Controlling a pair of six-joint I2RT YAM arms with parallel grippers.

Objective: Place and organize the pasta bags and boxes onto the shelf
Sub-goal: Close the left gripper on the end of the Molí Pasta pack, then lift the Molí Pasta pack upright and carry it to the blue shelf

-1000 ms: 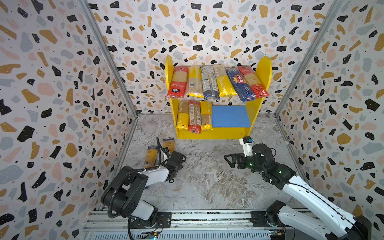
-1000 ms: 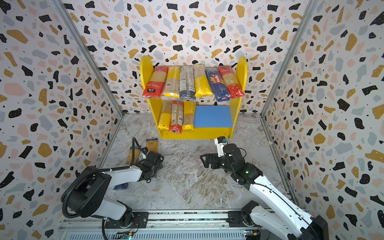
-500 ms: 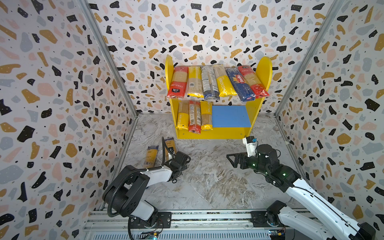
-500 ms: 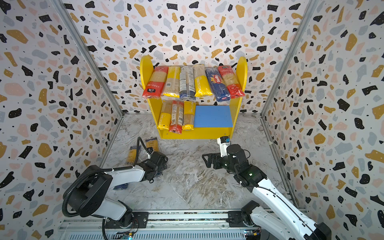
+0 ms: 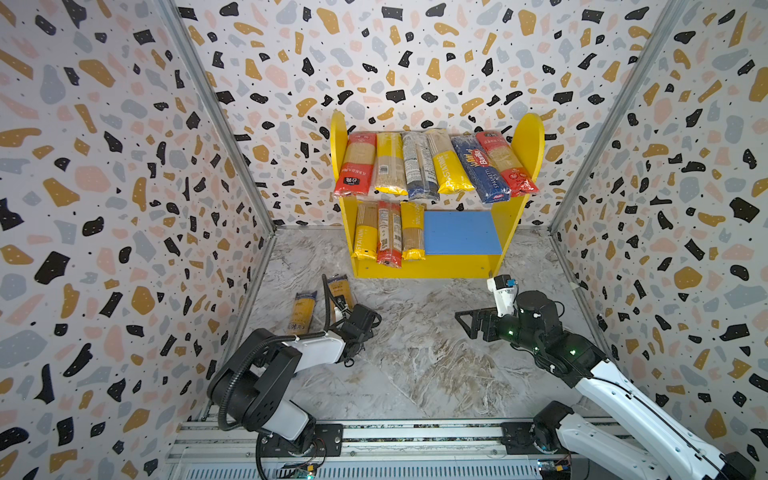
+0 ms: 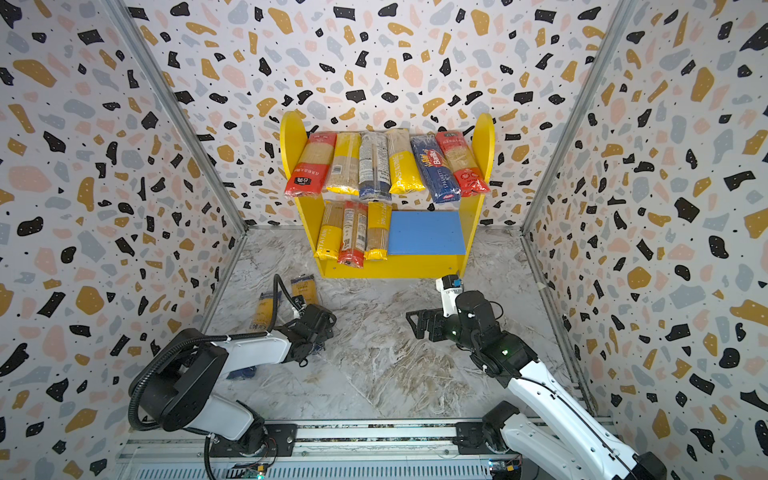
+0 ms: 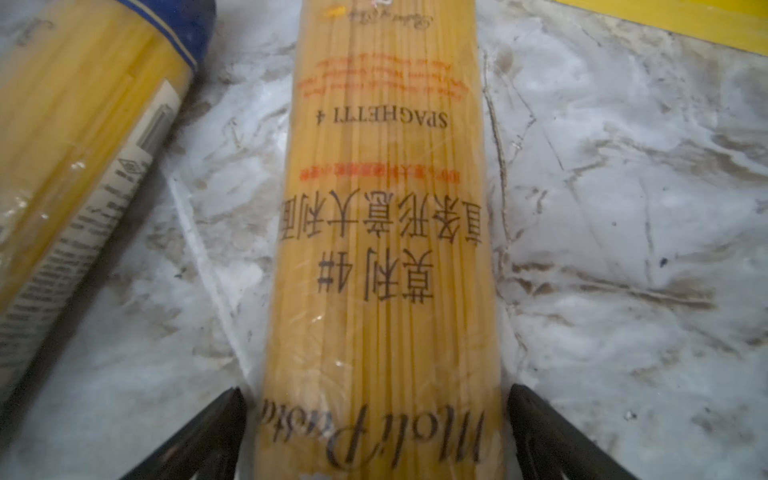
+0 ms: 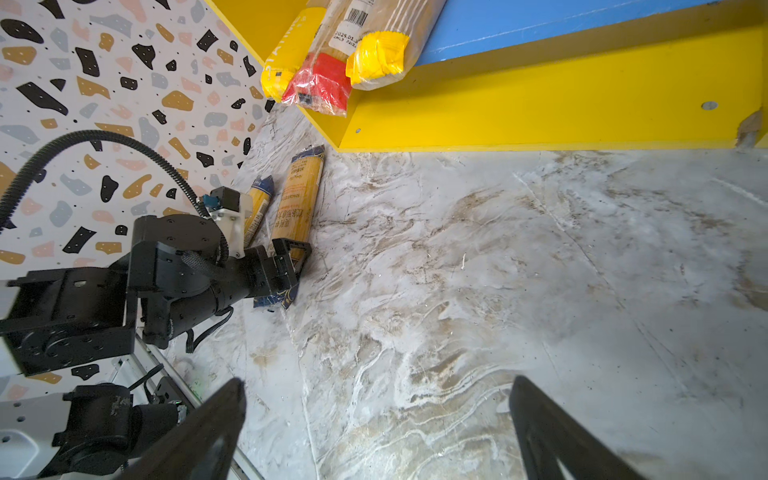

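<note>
- While straddling one end of a clear spaghetti packet (image 7: 382, 249) with the left gripper (image 7: 376, 388), not yet clamping: fingers (image 7: 216, 432) spread wide, one each side of the wrapper, close to it, contact impossible to tell.
- Lying flat on the bench (image 5: 415, 353) toward its back left corner, just ahead of the left end of the shelf (image 5: 428, 268), lengthwise toward the back edge.
- Beside it, nearer the left edge and slightly angled: a second packet (image 5: 301, 311), untouched.
- Standing at the middle of the back edge: shelf with six packets (image 5: 432, 166) side by side on top, three packets (image 5: 388, 232) at the left end of the lower board (image 5: 461, 232), right half bare blue.
- Hanging over the right half of the bench, short of the shelf: right gripper (image 8: 376, 382), spread wide, holding nothing.
- Step in hand, by the look of it: picking up one of the last two packets.
- Next move, likely: close squarely across the width, firm enough for slippery film, gentle enough not to snap strands.
- Then lift level, carry to the bare blue half, lay parallel to the three already there.
- Risk: held near one end, far end sagging and catching the yellow front edge.
</note>
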